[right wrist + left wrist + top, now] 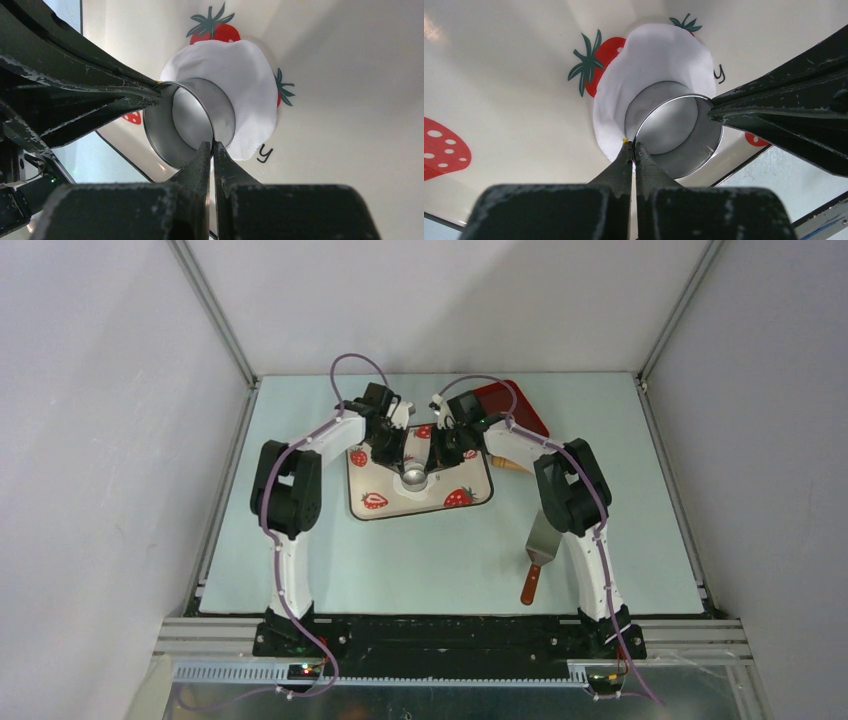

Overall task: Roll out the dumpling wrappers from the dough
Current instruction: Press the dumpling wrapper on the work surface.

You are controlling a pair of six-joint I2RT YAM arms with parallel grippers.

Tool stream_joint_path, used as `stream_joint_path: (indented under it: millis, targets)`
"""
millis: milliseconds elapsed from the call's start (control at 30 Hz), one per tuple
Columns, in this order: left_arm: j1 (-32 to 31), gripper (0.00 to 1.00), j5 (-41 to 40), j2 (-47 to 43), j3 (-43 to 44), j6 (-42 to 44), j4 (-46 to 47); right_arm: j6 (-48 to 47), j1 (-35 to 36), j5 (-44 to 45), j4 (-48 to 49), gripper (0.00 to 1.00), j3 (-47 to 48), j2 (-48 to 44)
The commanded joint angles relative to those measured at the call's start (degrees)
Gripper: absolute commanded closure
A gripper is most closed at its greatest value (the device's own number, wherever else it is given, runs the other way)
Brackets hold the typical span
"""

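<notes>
One metal cup atop flattened wrapper

Round cup: bare metal, polished, bright line of light along the rim, softer grey sheen inside.
Dough: matt white, smooth skin, soft-looking, no shine anywhere.
Strawberry tray: cream, glossy, catches light; the print lies flat in the finish.
Left gripper, right gripper: black, matt, grainy, scuffed pale along the edges; plastic or coated metal, cannot tell.
Surface: pale green, matt, even.
Spatula: dull metal blade, reddish-brown handle, wood-like.
Red tray: glossy.
</notes>
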Motion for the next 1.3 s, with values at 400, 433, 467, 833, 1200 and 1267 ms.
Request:
stream_joint_path:
  millis: [400,433,467,833,1200,1267]
  targets:
    - [-0.5,1.0,-5.0,1.9,1.9,1.9,0.9,-1.5,2.9,4.2,0.6,1.0,-4.7,1.7]
    - [-0.5,1.0,-5.1,1.7,1.6,2.0,0.9,-1.5,3.1,4.9,0.3,1.0,-3.7,2.0]
    - [-0.5,1.0,-5.1,1.3,1.0,2.1,0.9,-1.4,3.2,5.3,0.1,1.0,-3.2,2.7]
    - [-1.0,1.0,-4.1,-0.7,-3.1,2.9,0.9,-1.1,4.8,8.3,-2.1,1.0,2.9,6.0]
    - [-3.3,1.0,-3.3,0.9,-1.2,2.3,0.9,2.7,1.6,8.5,-1.4,1.0,-0.4,4.0]
    - [-3.4,1.0,-3.0,1.0,-0.9,2.3,0.9,2.9,1.2,8.2,-1.3,1.0,-0.7,3.7]
